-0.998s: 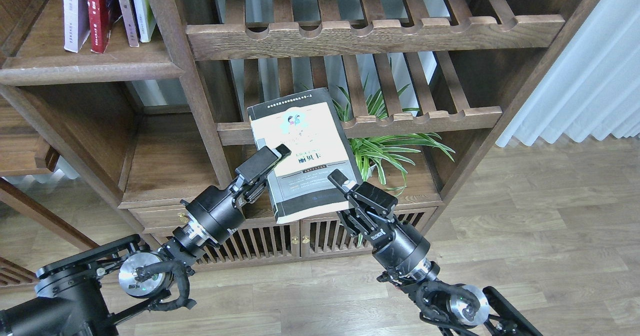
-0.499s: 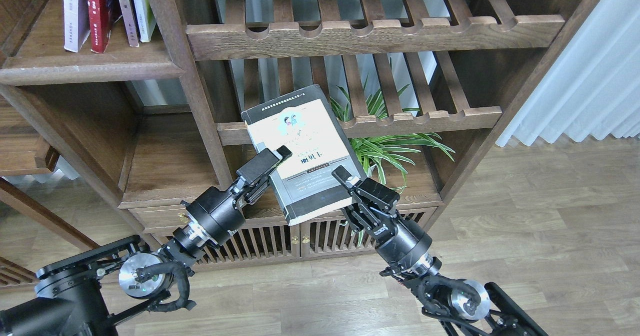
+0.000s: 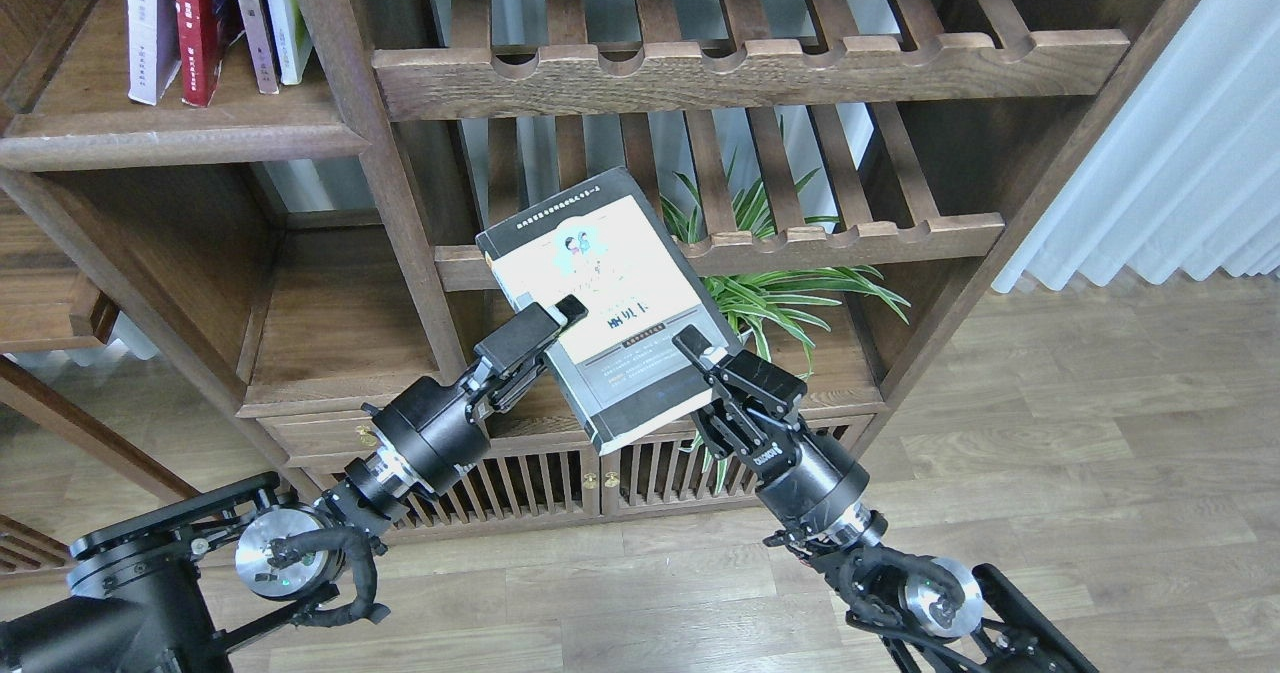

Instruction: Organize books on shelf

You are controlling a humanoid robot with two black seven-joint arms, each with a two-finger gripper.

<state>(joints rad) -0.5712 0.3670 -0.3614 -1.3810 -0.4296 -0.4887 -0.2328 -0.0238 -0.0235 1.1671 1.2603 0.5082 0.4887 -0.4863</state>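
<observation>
Gripping the thick black book with cream cover panel (image 3: 610,303), the left end effector held it tilted before the slatted wooden rack (image 3: 850,238), the right end effector opening at the book's edge; cover writing unreadable.

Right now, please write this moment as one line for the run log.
phase: carrying | held: black book, cover up | left gripper: on its left edge | right gripper: opening at its right edge | shelf: four books standing

Five books (image 3: 610,293) (four shelved), two grippers (image 3: 545,328), one plant (image 3: 780,293).

Thick black book (image 3: 612,303), tilted, mid-air
</observation>
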